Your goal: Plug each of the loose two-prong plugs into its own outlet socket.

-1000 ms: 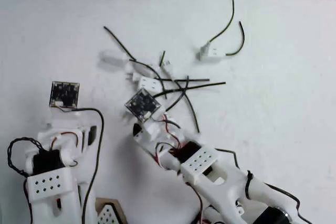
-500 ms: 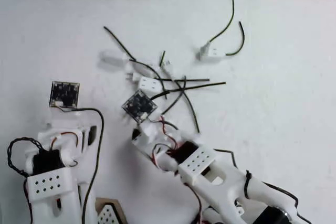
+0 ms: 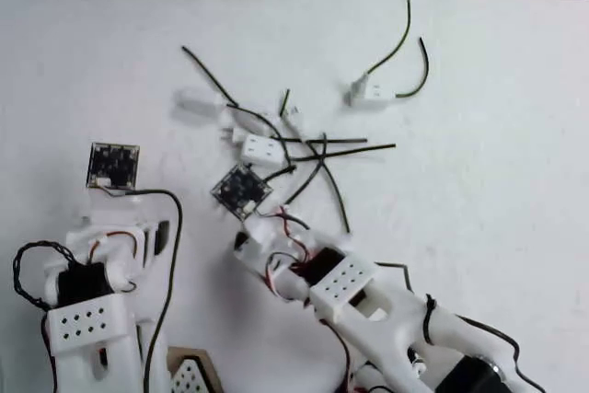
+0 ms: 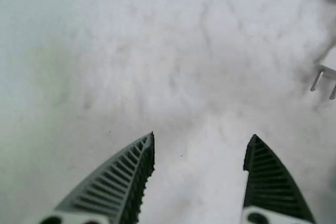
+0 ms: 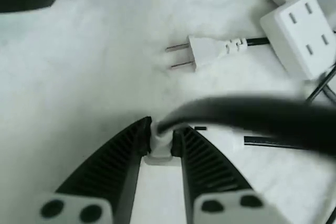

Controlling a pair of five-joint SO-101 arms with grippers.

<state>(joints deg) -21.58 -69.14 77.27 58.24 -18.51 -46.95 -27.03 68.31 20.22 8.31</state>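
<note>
White bench (image 3: 515,181) carries tangle of black cords (image 3: 359,148). Left end effector (image 4: 199,145): fingers apart, hovering over bare bench. Right end effector (image 5: 160,129): clamped on small white plug body (image 5: 159,145) with black cord. White plastic socket block (image 5: 302,32) near; loose white two-prong plug (image 5: 207,52) lies near it, prongs pointing away

White plug (image 5: 160,144), black cord (image 5: 252,114), white table (image 3: 497,181)

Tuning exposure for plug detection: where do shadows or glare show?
High view: table evenly bright, no hard shadows. Right wrist view: faint shadow under the loose plug. Left wrist view: soft, uneven shade on the table ahead of the left tool.
</note>
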